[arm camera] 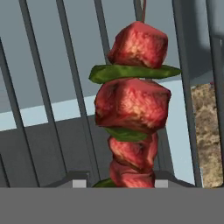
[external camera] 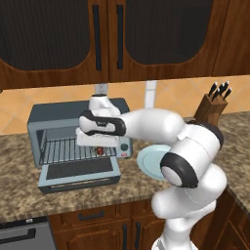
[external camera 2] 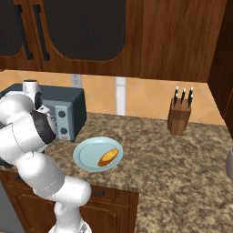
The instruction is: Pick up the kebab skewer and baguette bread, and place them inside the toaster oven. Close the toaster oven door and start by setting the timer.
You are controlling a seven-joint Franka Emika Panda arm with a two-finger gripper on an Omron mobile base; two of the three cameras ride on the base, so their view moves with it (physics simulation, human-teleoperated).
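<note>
Two items are to go into the toaster oven (external camera: 78, 139), and the first of them, the kebab skewer (arm camera: 133, 127), is being delivered now. The gripper (arm camera: 118, 183) is seen closed on the skewer's near end in the hand view, where the fingertips are pressed in against the lowest chunk. The skewer's long axis is seen running straight away from the hand, with its thin bare tip pointing away from the fingers over the bars of the wire rack (arm camera: 74, 87). In the left base view a small red part of the skewer is visible below the hand, at the right end of the oven's open mouth, just above the rack. The toaster oven door (external camera: 80, 171) is lowered flat onto the counter (external camera: 19, 190) in front of the oven. The step in hand is judged to be the setting down of the skewer on the rack; whether it is already resting on the bars cannot be told. What is called for next is a parting of the fingers, a withdrawal clear of the oven's opening, and a reach to the baguette bread (external camera 2: 108, 157), which is lying on the pale blue plate (external camera 2: 86, 150) just right of the oven.
</note>
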